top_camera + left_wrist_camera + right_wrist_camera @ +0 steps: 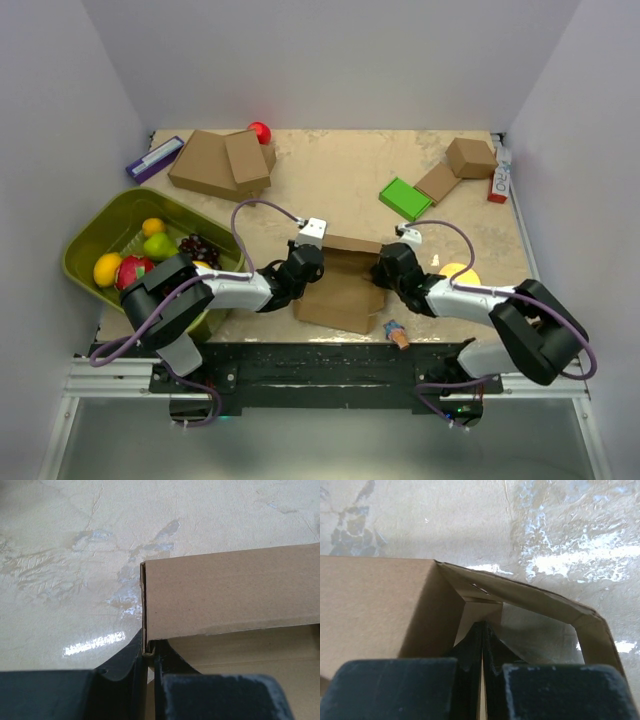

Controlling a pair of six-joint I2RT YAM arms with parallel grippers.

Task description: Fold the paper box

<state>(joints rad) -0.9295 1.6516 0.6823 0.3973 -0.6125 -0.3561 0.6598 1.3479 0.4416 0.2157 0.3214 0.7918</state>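
Note:
The paper box (pixel 340 285), plain brown cardboard, lies partly folded at the table's near middle between both arms. My left gripper (pixel 305 262) is at its left end; in the left wrist view its jaws (pixel 149 652) are shut on the edge of the upright side wall (pixel 230 592). My right gripper (pixel 385 268) is at the box's right end. In the right wrist view its fingers (pixel 482 630) are pressed together, with the tips pushed into the inner corner of the box (pixel 375 605), beside a bent side flap (pixel 545 602).
A green bin (pixel 100 240) of fruit stands at the left. Stacked brown boxes (pixel 215 165), a red ball (pixel 260 131) and a purple box (pixel 153 158) are at the back left. A green block (pixel 404 197), a small brown box (pixel 470 157), a yellow object (pixel 460 272) and a small toy (pixel 397 333) are on the right.

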